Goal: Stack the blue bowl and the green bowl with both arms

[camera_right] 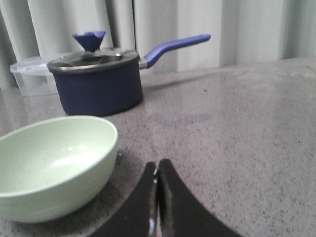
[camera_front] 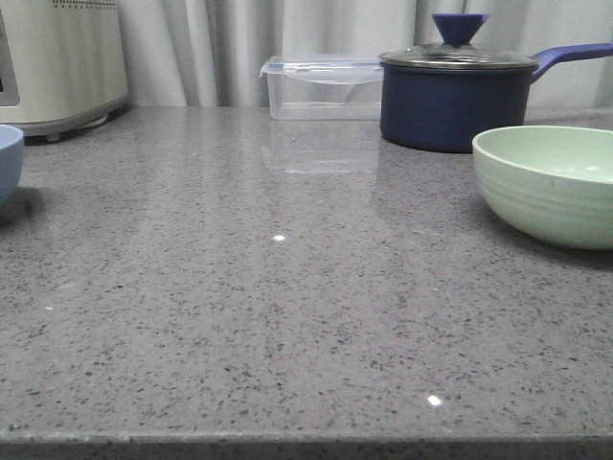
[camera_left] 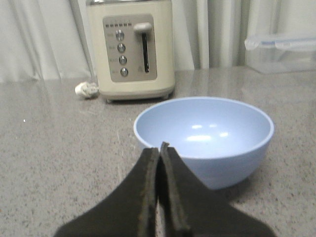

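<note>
So nothing is stacked yet. Blue bowl (camera_front: 8,158) sits at the far left edge of the front view, mostly cut off; green bowl (camera_front: 548,182) sits at the far right, just in front of the navy saucepan (camera_front: 456,96). They are well apart, with bare counter (camera_front: 287,307) between them. Both stand upright, mouths up, empty. Round, so no long axis; any side of the rim works.

Left gripper (camera_left: 159,148) has its fingers pressed together, holding nothing, hovering just short of the blue bowl's near rim, with a toaster (camera_left: 132,47) behind. Right gripper (camera_right: 157,170) is likewise closed tight and empty; the green bowl is beside it, off to one side, not lined up. Neither arm shows in the front view.

Handling guess: both look like matte hard plastic or melamine, light, stiff, not fragile. Walls are smooth inside, faintly ridged outside, so a pinch over the rim, one finger inside and one outside, seems the best hold. Light bowls may tilt or skid on the polished counter if nudged. The blue one looks slightly smaller, so it probably nests in the green one. Jaws need to open first.
</note>
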